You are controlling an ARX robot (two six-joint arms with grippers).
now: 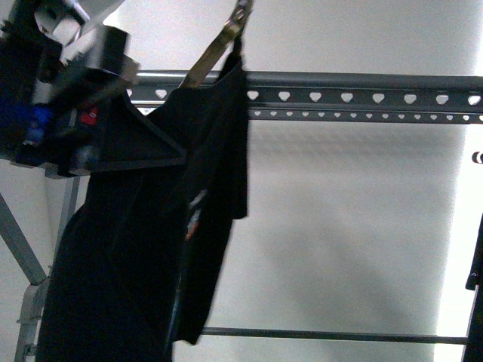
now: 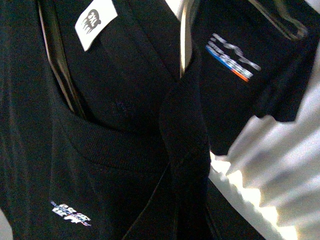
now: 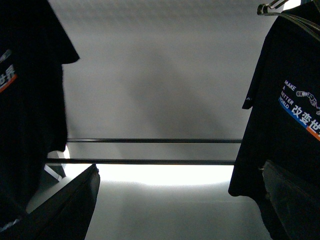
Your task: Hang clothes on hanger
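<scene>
Noting black short-sleeved T-shirt [image 1: 151, 249] with blue-orange stripe print hanging at the left of the grey metal drying rack [image 1: 347, 96], crossing its heart-punched top rail, topped by a brass-coloured metal hanger [image 1: 219, 49]. Finding left gripper [image 1: 151, 147] pressing close against the fabric; failing to tell whether clamped or apart. Seeing right gripper [image 3: 180, 167] standing spread wide, gripping nothing, facing two thin dark crossbars [image 3: 150, 141] farther off.
</scene>
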